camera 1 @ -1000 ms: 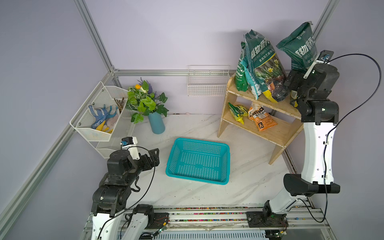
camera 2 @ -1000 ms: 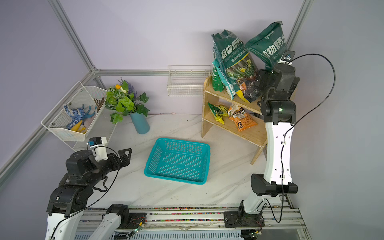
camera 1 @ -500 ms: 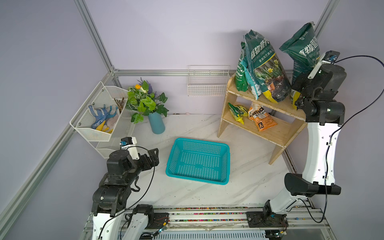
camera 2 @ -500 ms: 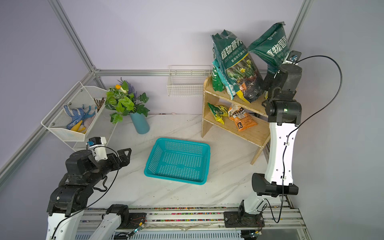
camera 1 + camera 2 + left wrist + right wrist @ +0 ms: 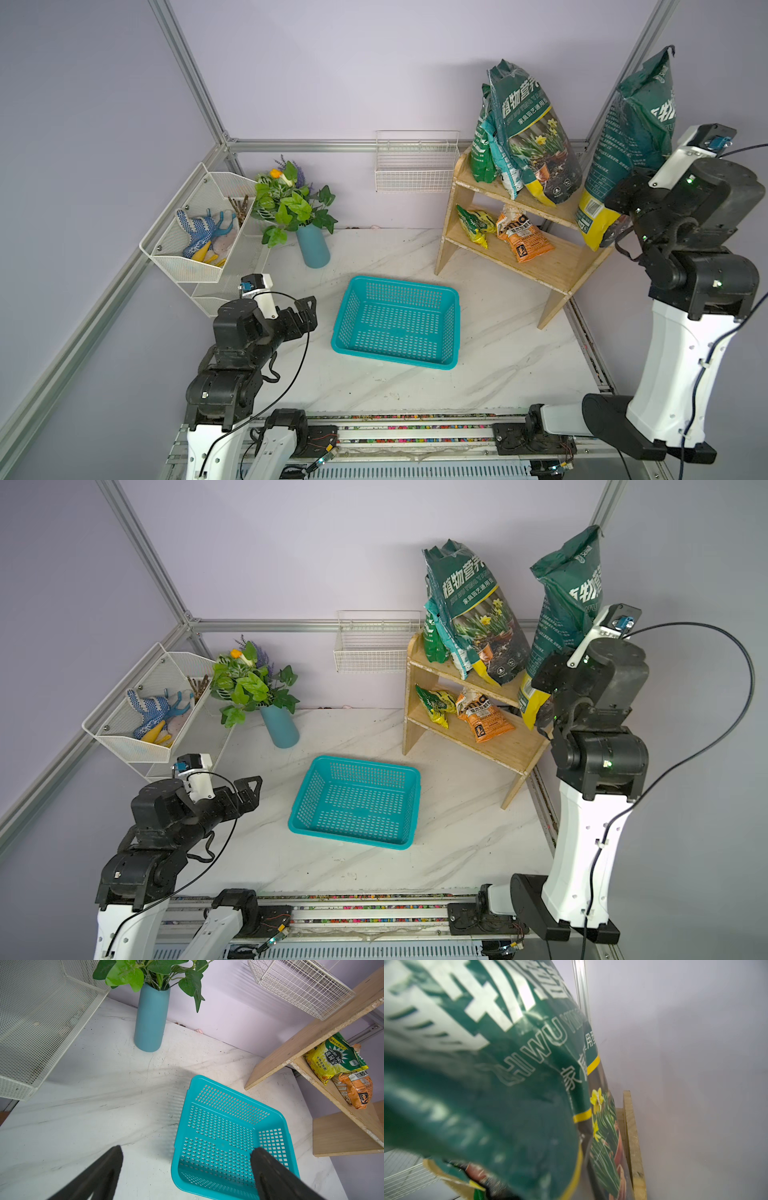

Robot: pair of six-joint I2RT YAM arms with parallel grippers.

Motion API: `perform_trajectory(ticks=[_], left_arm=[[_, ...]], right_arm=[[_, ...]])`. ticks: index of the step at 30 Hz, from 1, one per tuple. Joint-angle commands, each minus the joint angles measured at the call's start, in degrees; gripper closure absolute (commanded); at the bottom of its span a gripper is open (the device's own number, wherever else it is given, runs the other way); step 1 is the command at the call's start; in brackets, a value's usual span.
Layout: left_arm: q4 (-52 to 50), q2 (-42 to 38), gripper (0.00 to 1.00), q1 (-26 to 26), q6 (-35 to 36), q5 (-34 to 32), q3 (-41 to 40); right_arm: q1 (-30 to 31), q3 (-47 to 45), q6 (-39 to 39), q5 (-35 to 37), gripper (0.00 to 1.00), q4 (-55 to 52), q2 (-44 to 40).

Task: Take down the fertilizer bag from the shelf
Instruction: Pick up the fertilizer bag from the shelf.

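Observation:
The fertilizer bag [image 5: 636, 137] [image 5: 569, 596], dark green with a yellow bottom, tilts at the right end of the wooden shelf [image 5: 552, 270] [image 5: 507, 746]. My right gripper [image 5: 615, 220] [image 5: 540, 696] is shut on the bag's lower part. The bag's bottom hangs by the top tier's right end; whether it still touches the board I cannot tell. In the right wrist view this bag [image 5: 488, 1084] fills the left half of the frame and hides the fingers. A second green bag [image 5: 528, 137] [image 5: 469, 604] [image 5: 604, 1136] stands on the top tier. My left gripper [image 5: 309, 311] [image 5: 253, 787] [image 5: 187, 1150] is open, held up at the left of the basket.
A teal basket [image 5: 399, 324] [image 5: 224, 1126] sits mid-table. Yellow and orange pouches [image 5: 523, 237] lie on the shelf's lower tier. A blue vase with a plant [image 5: 313, 245] stands at the back, a white mesh rack [image 5: 199, 249] at the left, and a wire basket [image 5: 415, 166] on the wall.
My right gripper has shut on the fertilizer bag and moved it rightward and up, away from the second bag. The left arm has not moved.

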Motion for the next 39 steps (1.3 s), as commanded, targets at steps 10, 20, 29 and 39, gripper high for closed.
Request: perform_trajectory(ticks=[10, 20, 29, 39], left_arm=[[0.85, 0.30, 0.00, 1.50, 0.29, 1.09, -2.49], [0.92, 0.26, 0.00, 2.11, 0.22, 1.15, -2.49], [1.03, 0.34, 0.00, 3.08, 0.05, 1.88, -2.58], [1.11, 0.55, 0.00, 4.09, -0.04, 2.43, -2.66]], right_arm=[[0.05, -3.40, 5.14, -19.09, 1.00, 3.10, -15.69], [-6.22, -14.03, 11.57, -38.45, 1.00, 4.89, -23.31], [-10.11, -24.22, 17.67, -51.01, 1.00, 10.26, -25.62], [-3.57, -27.41, 16.49, -50.73, 1.00, 8.90, -21.21]])
